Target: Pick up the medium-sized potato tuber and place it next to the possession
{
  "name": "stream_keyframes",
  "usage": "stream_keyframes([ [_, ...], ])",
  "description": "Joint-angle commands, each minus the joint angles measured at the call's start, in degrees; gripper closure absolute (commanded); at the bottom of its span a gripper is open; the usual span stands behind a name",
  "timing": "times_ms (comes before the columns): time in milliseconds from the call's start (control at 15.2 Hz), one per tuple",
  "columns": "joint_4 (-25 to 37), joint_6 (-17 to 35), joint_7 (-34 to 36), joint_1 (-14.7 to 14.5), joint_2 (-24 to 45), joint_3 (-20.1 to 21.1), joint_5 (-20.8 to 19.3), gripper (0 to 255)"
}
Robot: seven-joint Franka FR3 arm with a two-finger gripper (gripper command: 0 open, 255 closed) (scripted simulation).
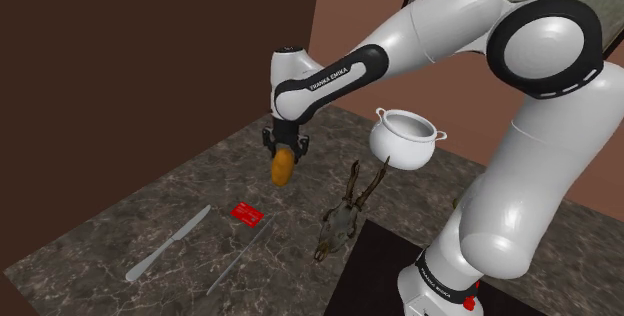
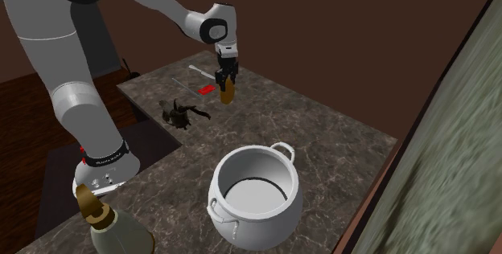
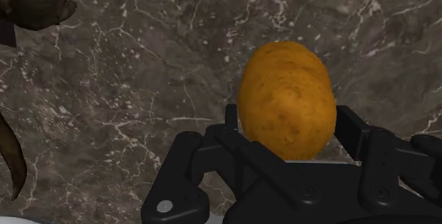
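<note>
An orange-brown potato (image 1: 283,167) hangs a little above the dark marble tabletop (image 1: 200,194), and my black gripper (image 1: 285,154) is shut on its upper end. The wrist view has the potato (image 3: 287,98) clasped between the two fingers (image 3: 230,120), with bare marble beyond it. From the second exterior view the gripper (image 2: 228,79) and potato (image 2: 228,92) hover near a small flat red item (image 2: 207,89). That red item (image 1: 245,211) lies on the table, toward the shoulder view's lower left of the potato.
A white two-handled pot (image 1: 405,136) stands close to the arm. A horned animal skull (image 1: 340,219) lies near the stand. A grey knife (image 1: 168,244) and a thin utensil (image 1: 240,254) lie beside the red item. Brown walls close the back.
</note>
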State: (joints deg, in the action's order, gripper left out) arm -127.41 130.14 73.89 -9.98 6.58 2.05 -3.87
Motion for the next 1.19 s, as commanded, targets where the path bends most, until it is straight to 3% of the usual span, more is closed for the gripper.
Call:
stream_keyframes([
  [0, -1.1, 1.5, 0.3, -0.1, 1.4, 0.0, -0.1, 255],
  [396, -1.9, 5.5, 0.7, -0.1, 4.5, -0.1, -0.5, 255],
  [858, -1.9, 5.5, 0.7, -0.1, 4.5, -0.1, -0.5, 255],
  [924, -2.4, 5.5, 0.6, -0.1, 4.1, -0.1, -0.5, 0],
  [1122, -2.2, 5.3, 0.3, 0.1, 4.0, -0.2, -0.5, 0],
])
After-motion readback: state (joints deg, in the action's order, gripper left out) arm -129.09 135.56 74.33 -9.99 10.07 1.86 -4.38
